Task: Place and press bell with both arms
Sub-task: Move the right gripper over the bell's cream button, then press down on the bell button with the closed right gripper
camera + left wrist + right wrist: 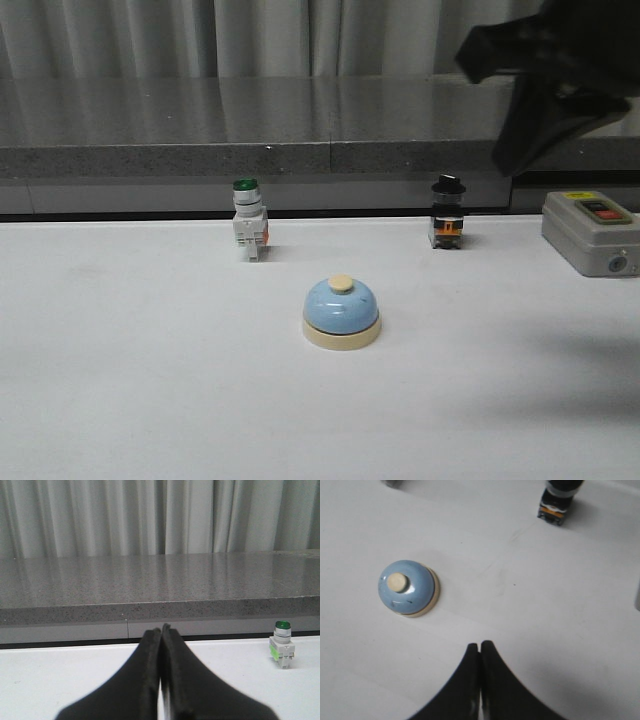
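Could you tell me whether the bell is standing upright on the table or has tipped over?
Upright. The bell rests flat on its cream base on the table, with its knob pointing straight up; nothing touches it.

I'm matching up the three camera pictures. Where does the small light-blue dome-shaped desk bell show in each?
Front view: light-blue dome-shaped desk bell, centre of white table.
Left wrist view: not in it.
Right wrist view: bell at left, beyond the shut right gripper.
Shared landmark: black-capped push-button switch.

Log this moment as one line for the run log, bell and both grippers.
bell: upright on table, untouched | left gripper: shut, empty, high over table | right gripper: shut, empty, raised above and apart from bell | press: not yet done
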### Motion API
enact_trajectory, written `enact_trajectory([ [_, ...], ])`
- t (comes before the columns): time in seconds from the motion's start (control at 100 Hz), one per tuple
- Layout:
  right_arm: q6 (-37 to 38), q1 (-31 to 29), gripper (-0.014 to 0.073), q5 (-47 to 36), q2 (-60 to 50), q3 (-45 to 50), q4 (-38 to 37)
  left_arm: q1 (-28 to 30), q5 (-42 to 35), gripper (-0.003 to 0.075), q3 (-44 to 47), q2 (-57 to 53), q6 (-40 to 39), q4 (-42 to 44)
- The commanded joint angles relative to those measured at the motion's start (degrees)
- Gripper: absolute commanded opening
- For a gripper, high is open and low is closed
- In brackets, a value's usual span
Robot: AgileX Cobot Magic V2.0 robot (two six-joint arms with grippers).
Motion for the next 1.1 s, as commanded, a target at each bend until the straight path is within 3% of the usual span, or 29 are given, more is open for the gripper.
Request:
enact_trajectory([
  [0.0, -0.3, 1.7, -0.007, -2.8, 2.6, -4.4, 0.4, 0.2, -4.6, -0.002, 2.5, -1.8, -0.4, -0.5],
  [0.48, -0.3, 9.0, -0.007, -2.8, 19.2, -16.3, 0.4, 0.2, -4.6, -0.002, 2.5, -1.8, -0.4, -0.5],
  [1.09, -0.3, 10.1, -0.007, -0.4, 23.7, -20.5, 0.5, 0.2, -4.6, -0.002, 2.5, -1.8, -0.4, -0.5],
])
